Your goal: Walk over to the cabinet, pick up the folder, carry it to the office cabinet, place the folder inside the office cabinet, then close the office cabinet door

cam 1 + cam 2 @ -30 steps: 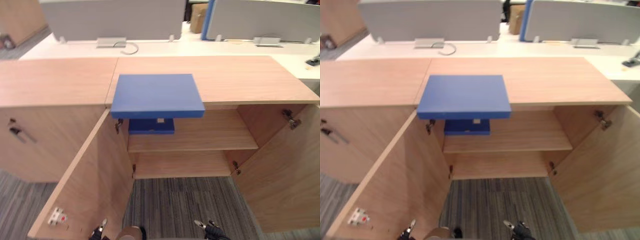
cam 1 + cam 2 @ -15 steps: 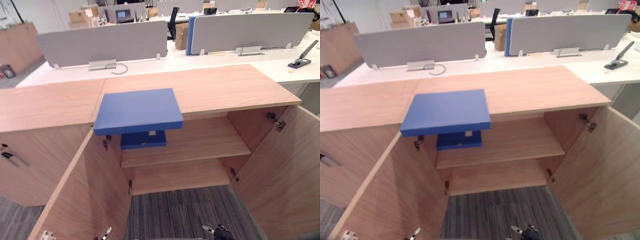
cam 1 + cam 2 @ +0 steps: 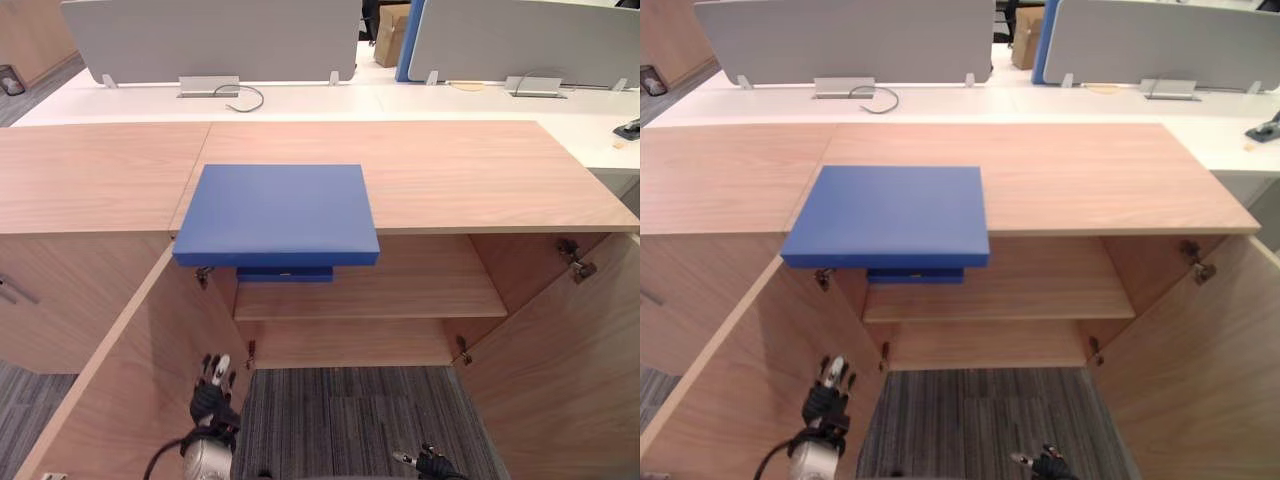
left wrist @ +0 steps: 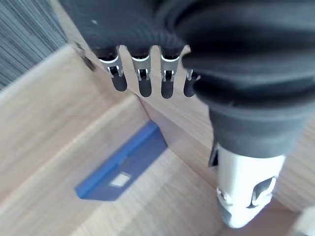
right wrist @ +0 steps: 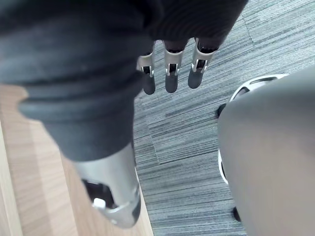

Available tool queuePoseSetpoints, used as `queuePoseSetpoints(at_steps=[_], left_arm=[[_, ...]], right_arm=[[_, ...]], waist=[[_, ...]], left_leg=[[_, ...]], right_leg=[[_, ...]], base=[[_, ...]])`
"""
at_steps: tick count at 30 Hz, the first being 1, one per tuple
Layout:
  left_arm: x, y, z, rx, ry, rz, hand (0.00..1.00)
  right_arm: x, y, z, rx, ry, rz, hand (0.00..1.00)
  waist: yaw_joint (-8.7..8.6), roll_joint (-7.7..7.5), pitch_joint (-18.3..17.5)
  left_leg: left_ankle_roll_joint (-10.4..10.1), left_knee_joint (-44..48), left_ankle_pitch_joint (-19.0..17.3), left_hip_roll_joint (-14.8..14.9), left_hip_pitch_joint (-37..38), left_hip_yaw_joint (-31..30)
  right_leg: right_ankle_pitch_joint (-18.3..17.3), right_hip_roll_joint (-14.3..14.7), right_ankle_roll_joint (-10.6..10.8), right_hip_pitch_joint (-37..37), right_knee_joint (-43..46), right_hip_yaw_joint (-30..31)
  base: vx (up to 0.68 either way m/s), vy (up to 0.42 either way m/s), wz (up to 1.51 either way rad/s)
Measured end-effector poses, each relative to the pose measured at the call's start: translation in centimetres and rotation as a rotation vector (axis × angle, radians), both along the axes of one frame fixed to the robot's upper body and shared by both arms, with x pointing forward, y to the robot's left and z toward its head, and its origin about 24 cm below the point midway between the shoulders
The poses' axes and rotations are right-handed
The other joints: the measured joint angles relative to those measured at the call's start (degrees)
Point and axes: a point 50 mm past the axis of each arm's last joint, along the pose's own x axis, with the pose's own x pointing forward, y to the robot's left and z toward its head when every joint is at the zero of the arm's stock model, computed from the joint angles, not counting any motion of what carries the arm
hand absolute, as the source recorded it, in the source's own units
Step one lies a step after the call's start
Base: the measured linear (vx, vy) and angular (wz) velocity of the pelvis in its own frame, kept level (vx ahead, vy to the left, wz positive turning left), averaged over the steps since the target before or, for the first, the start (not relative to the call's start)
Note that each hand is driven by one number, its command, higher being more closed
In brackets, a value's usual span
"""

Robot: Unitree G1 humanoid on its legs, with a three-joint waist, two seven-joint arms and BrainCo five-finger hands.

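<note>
Both hands are low and empty, well below the blue folder (image 3: 275, 212), which lies flat on the cabinet top (image 3: 470, 170) with its long side running across the robot's front and its near edge jutting out past the top's front lip, over the open compartment. Of the two, the left hand (image 3: 210, 388) stands up beside the inner face of the open left door (image 3: 120, 380), roughly under the folder's near left corner; in its wrist view the fingers (image 4: 141, 81) are straight and loosely spread, with nothing between them and the thumb. Lower down, the right hand (image 3: 428, 463) hangs over the carpet (image 3: 340, 420) towards the open right door (image 3: 570, 370), its fingers likewise straight and holding nothing. So the folder lies up and forward from both, and the left hand is the nearer, I judge; taking it by its short sides would call for both arms raised to the top's height. One smaller blue item (image 3: 285, 272) rests on the upper shelf (image 3: 410, 288) just beneath the overhang, apart from the folder
</note>
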Motion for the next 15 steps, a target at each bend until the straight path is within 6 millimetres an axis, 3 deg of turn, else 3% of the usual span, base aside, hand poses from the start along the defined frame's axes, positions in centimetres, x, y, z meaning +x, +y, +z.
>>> queuePoseSetpoints(at_steps=[3,5,8,13,15], left_arm=[[0.3,0.3,2.7,0.139,-0.058,0.002,0.00],[0.1,0.8,5.2,0.320,-0.092,0.031,0.00],[0.0,1.4,7.4,0.610,-0.074,0.090,0.00],[0.1,1.3,10.4,0.980,-0.072,0.202,0.00],[0.0,1.4,11.2,1.034,-0.086,0.239,0.00]], right_arm=[[0.1,0.6,0.0,-0.006,0.003,0.027,0.00],[0.1,1.2,-0.1,-0.003,0.006,0.025,0.00],[0.2,1.6,-0.1,-0.023,0.011,0.043,0.00],[0.2,1.9,-0.1,-0.058,0.013,0.075,0.00],[0.3,1.9,-0.1,-0.062,0.006,0.094,0.00]], waist=[[0.20,-0.55,0.41],[1.39,-0.91,0.57],[1.88,-1.21,0.92],[1.63,-1.44,0.83],[1.31,-1.34,0.72]], left_leg=[[0.23,1.99,-1.10,-0.49,-0.47,-2.20],[0.30,3.97,-2.19,-0.69,-1.87,-2.86],[0.33,5.43,-2.63,-1.34,-2.67,-4.89],[0.01,6.43,-3.16,-1.36,-3.32,-5.23],[-0.07,6.80,-3.20,-1.12,-3.42,-5.21]], right_leg=[[0.02,-0.74,0.03,1.67,-0.15,-1.55],[0.02,-0.92,0.04,1.70,-0.09,-1.85],[0.01,-1.31,0.04,2.81,-0.22,-3.21],[0.24,-0.65,0.45,3.11,-2.16,-2.77],[0.24,-0.26,0.43,3.03,-2.54,-2.56]], base=[[0.02,0.059,0.34],[-0.02,0.049,0.21],[-0.04,0.031,0.31],[-0.10,0.015,0.01],[-0.05,0.000,-0.03]])
